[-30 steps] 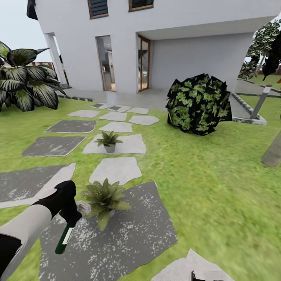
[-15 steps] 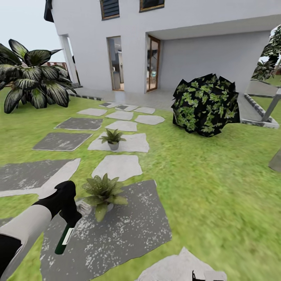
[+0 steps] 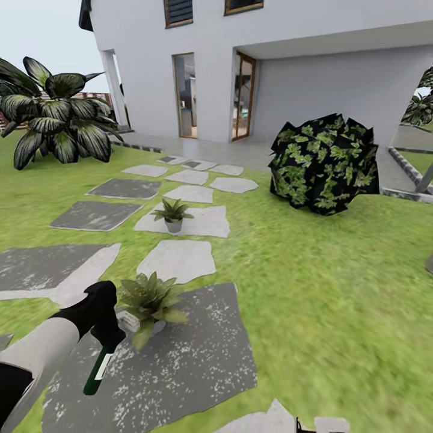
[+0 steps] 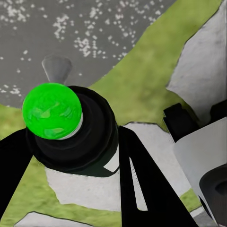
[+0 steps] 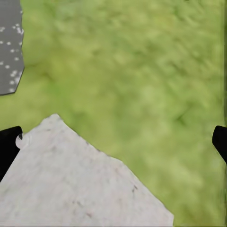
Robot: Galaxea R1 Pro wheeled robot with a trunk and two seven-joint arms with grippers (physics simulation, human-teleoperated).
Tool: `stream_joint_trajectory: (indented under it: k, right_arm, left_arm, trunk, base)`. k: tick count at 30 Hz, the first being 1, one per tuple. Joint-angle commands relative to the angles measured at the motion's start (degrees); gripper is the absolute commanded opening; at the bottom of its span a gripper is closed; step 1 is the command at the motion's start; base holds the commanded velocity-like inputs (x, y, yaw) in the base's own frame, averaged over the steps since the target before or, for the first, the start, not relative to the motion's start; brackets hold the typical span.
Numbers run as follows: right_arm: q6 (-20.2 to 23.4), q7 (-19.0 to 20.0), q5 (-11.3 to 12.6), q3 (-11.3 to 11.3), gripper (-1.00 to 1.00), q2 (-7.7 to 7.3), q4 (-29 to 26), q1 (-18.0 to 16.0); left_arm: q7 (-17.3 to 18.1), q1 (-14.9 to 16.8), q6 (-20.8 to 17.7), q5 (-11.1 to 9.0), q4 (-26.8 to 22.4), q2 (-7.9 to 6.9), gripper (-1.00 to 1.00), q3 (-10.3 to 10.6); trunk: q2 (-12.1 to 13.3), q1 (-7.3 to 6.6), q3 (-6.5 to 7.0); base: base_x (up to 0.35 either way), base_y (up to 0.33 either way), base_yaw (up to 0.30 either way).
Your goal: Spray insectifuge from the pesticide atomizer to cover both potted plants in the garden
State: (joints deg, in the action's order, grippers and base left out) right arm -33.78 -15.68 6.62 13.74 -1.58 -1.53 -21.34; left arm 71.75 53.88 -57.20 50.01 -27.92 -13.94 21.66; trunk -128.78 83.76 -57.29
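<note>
My left gripper [image 3: 107,329] is shut on the pesticide atomizer [image 3: 96,374], whose dark-green body hangs down below the fingers. Its whitish trigger head [image 3: 127,319] points at the near potted plant [image 3: 148,299], almost touching the leaves. That plant stands on a dark speckled stepping stone [image 3: 192,355]. The second potted plant [image 3: 172,214] sits farther off on a light stone [image 3: 204,222]. The left wrist view looks along the bottle [image 4: 52,111] end-on between the two black fingers [image 4: 142,179]. My right gripper [image 5: 113,144] is open above grass and a pale stone [image 5: 71,189].
Stepping stones run across the lawn toward a white house [image 3: 270,66]. A large striped-leaf plant [image 3: 57,114] stands at the far left and a dark leafy bush [image 3: 325,162] at the right. Open grass [image 3: 337,288] lies to the right.
The whole picture has shifted, so the camera has moved; the house and bush sit farther right. My left arm keeps the same pose with the atomizer beside the near plant.
</note>
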Motion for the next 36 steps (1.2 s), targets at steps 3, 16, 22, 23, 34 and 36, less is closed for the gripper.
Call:
stream_joint_trajectory:
  k: [3,16,22,23,34,36]
  right_arm:
    - [-0.1,0.0,0.6,0.5,1.00,0.00,0.0,0.0]
    - [-0.1,0.0,0.6,0.5,1.00,0.00,0.0,0.0]
    - [-0.1,0.0,0.6,0.5,1.00,0.00,0.0,0.0]
    - [-0.1,0.0,0.6,0.5,1.00,-0.03,0.0,0.0]
    - [-0.1,0.0,0.4,0.5,1.00,-0.52,0.0,0.0]
    - [-0.1,0.0,0.4,0.5,1.00,-0.46,0.0,0.0]
  left_arm:
    - [0.6,0.0,-0.4,0.4,-0.1,-0.04,-1.00,0.2]
    - [0.7,-0.2,-0.4,0.4,0.5,-0.05,-1.00,-0.1]
    - [0.8,-0.3,-0.2,0.0,0.8,-0.08,-1.00,0.1]
    - [0.8,-0.3,-0.2,-0.2,0.8,-0.06,-1.00,0.2]
    - [0.8,-0.3,-0.2,-0.3,0.8,1.78,-1.00,0.0]
    - [0.7,-0.3,-0.2,-0.2,0.8,1.78,-1.00,0.0]
  trunk:
    - [0.0,0.01,-0.05]
    - [0.0,0.01,-0.05]
    - [0.0,0.01,-0.05]
    - [0.0,0.01,-0.05]
    - [0.0,0.01,-0.05]
    - [0.0,0.01,-0.05]
  base:
    - [0.131,-0.251,0.166]
    - [0.034,-0.127,0.225]
    - [0.000,0.000,0.008]
    - [0.000,0.000,0.000]
    - [0.054,-0.066,0.000]
    - [0.018,-0.021,0.000]
